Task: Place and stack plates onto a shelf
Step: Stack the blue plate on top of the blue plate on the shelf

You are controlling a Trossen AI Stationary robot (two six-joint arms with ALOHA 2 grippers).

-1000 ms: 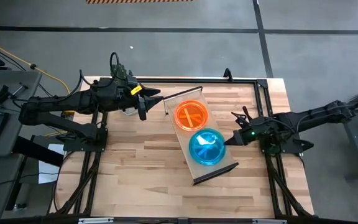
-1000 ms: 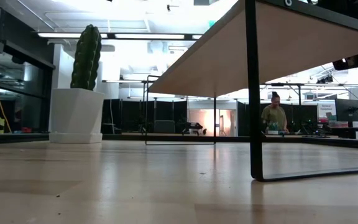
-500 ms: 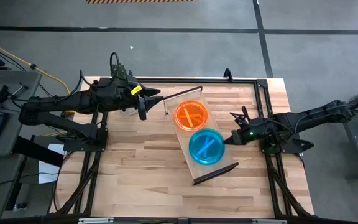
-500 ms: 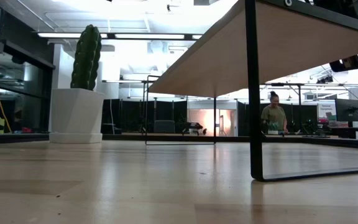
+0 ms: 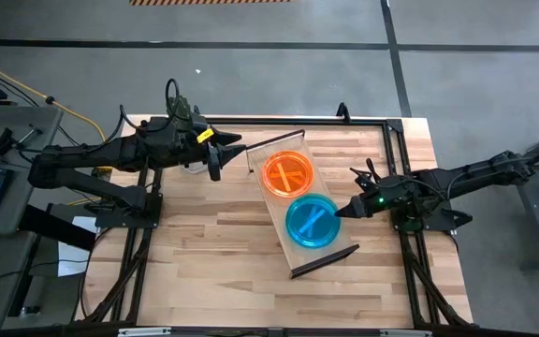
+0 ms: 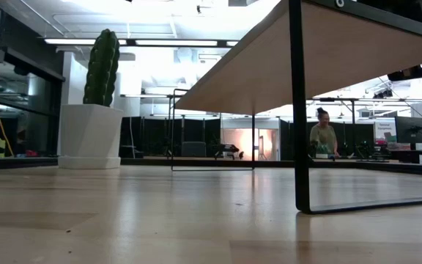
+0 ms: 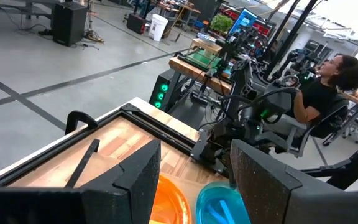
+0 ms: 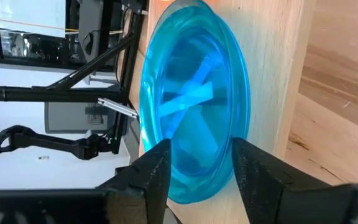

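The shelf point(image 5: 324, 256) stands slantwise on the middle of the table, raised on dark legs point(image 6: 296, 110). An orange plate point(image 5: 286, 173) lies on its far half and a blue plate point(image 5: 311, 223) on its near half, both flat on the board. My right gripper point(image 5: 346, 210) is at the blue plate's right rim. In the right wrist view it is open point(image 8: 197, 180), its fingers standing on either side of the blue plate's rim point(image 8: 194, 99). My left gripper point(image 5: 215, 161) hangs open left of the shelf's far end, nothing between its fingers point(image 7: 194, 180).
A black metal frame point(image 5: 382, 122) runs around the table. Bare tabletop point(image 5: 213, 262) lies near and left of the shelf. A cactus in a white pot point(image 6: 100, 103) stands at the table's far side. People point(image 6: 322, 136) point(image 7: 328, 87) are in the room beyond.
The blue plate, which showed tilted with glare a second ago, now lies flat on the shelf with its cross pattern showing. My right gripper has stayed at the plate's right rim.
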